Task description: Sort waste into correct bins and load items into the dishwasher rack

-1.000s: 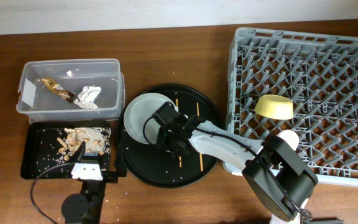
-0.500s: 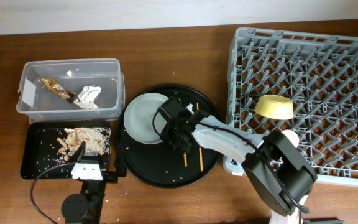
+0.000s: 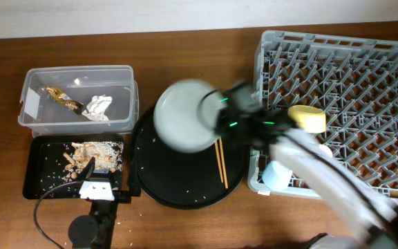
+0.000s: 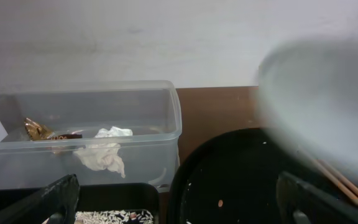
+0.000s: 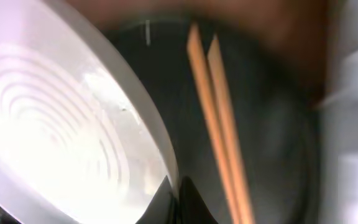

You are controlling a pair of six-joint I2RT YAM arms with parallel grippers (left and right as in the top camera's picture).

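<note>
My right gripper (image 3: pixel 216 119) is shut on the rim of the pale grey-green plate (image 3: pixel 184 114) and holds it, blurred, above the big round black tray (image 3: pixel 164 187). In the right wrist view the jaws (image 5: pixel 176 193) pinch the plate's edge (image 5: pixel 61 124) above the two chopsticks (image 5: pixel 219 124), which lie on the round tray (image 3: pixel 220 162). The yellow bowl (image 3: pixel 308 119) stands in the grey rack (image 3: pixel 351 62). A blue cup (image 3: pixel 276 174) sits at the rack's near left corner. My left gripper (image 4: pixel 179 208) is open and empty above the shallow black tray (image 3: pixel 40 181).
The clear tub (image 3: pixel 40 111) holds the white tissue (image 3: pixel 97 107) and the gold-brown wrapper (image 3: pixel 64 99); both show in the left wrist view (image 4: pixel 104 152). Food scraps and crumbs (image 3: pixel 92 155) lie in the shallow black tray. Crumbs dot the round tray.
My right gripper has lifted the plate off the round tray and swung it up and right, toward the rack. The chopsticks now lie uncovered. The left arm has not moved.
</note>
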